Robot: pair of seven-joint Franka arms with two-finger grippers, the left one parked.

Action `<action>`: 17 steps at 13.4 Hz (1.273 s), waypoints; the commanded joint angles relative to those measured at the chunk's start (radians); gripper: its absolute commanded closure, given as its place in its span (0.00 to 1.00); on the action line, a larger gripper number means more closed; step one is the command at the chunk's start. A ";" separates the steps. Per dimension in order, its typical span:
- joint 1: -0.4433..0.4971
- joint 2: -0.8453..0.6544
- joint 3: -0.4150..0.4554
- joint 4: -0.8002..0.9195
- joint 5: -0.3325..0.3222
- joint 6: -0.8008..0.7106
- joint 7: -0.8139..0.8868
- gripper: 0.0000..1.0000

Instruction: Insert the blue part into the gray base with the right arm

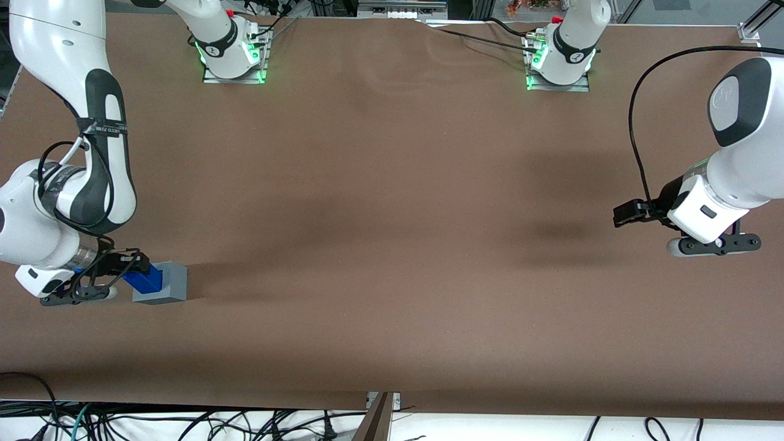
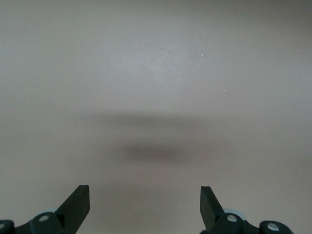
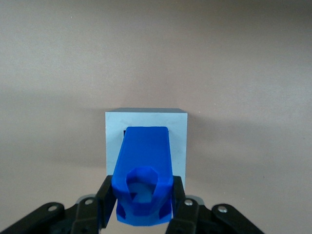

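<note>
- Gripper [image 3: 141, 207] clamps blue part [image 3: 142, 170] by its wide end, near the desk's working-arm edge.
- Part looks rigid, light, slick; you keep that grip.
- Narrow end meets gray base [image 3: 146, 141].

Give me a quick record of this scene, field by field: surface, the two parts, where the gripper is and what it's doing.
surface: brown table
gray base: on the table, toward the working arm's end
blue part: narrow end at the gray base's face
gripper: beside the gray base, shut on the blue part
insertion: not in yet
</note>
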 commanded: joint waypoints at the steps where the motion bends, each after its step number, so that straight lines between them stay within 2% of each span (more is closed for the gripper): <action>1: -0.004 0.033 -0.008 0.014 0.019 0.013 -0.022 0.79; 17: 0.002 -0.032 -0.009 0.014 0.011 0.005 -0.021 0.79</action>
